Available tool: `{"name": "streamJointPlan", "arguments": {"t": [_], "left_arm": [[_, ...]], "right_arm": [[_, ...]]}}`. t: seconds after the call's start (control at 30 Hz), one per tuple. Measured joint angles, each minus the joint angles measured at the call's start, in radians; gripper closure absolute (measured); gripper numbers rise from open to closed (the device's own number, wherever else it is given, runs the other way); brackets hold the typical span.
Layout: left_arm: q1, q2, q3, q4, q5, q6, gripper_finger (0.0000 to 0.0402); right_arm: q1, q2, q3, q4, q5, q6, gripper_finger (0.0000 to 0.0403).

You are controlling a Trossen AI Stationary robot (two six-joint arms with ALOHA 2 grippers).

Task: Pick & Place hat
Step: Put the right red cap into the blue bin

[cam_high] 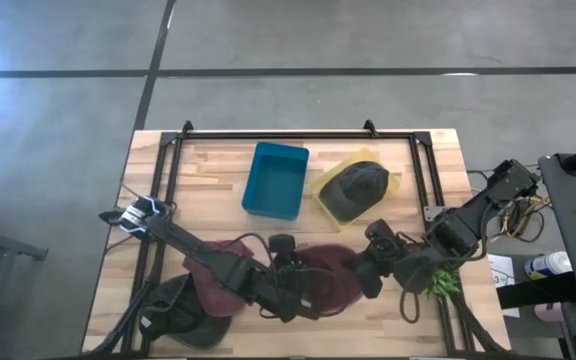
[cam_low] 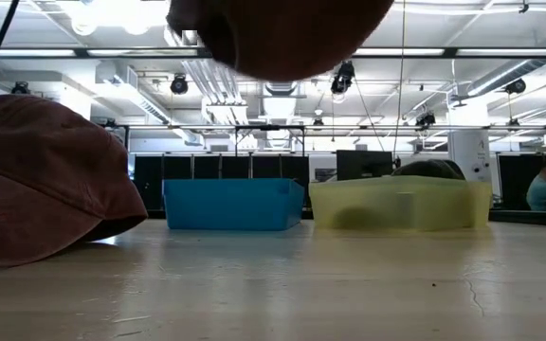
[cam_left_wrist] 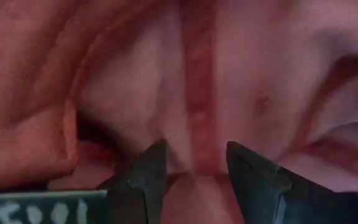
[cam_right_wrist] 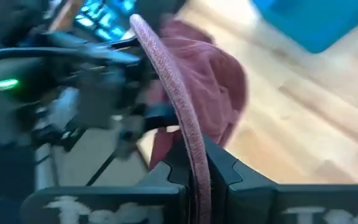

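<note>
Hat: maroon cap [cam_high: 320,282], lifted off the surface [cam_high: 218,190] between both arms.
Right pincer [cam_right_wrist: 196,171]: clenched on the brim edge.
Left pincer [cam_left_wrist: 194,163]: parted, pressed into the crown fabric.
Handling: light, floppy crown; the stiffer brim likely gives the surest hold.

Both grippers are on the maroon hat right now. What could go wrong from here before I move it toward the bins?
1. The right gripper pinches only the thin brim edge of the maroon hat, so the brim may slip out.
2. The left gripper has its fingers in the hat's fabric; if the arms pull apart, it could stretch or tear free.
3. The yellow bin already holds a dark cap; the blue bin looks the safer target.
</note>
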Motion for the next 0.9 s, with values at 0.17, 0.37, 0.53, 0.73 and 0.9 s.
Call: {"name": "streamJointPlan", "arguments": {"t": [0.17, 0.37, 0.53, 0.73, 0.9], "left_arm": [[-0.038, -0.072, 0.041, 0.010, -0.007, 0.005, 0.0241], [-0.089, -0.131, 0.026, -0.263, 0.035, -0.207, 0.0241], [-0.135, -0.156, -0.095, -0.450, 0.072, -0.548, 0.0241], [-0.152, -0.164, -0.279, -0.167, 0.036, -0.599, 0.0241], [-0.137, -0.164, -0.378, 0.154, -0.033, -0.510, 0.0241]], "right_arm": [[-0.002, 0.004, -0.006, -0.098, 0.010, 0.044, 0.0390], [-0.001, -0.004, -0.010, -0.099, 0.021, 0.014, 0.0390], [0.000, -0.047, -0.010, -0.092, 0.035, 0.005, 0.0390], [0.001, -0.076, -0.010, -0.055, 0.045, -0.002, 0.0390], [0.001, -0.077, -0.011, -0.045, 0.041, 0.014, 0.0390]]}}
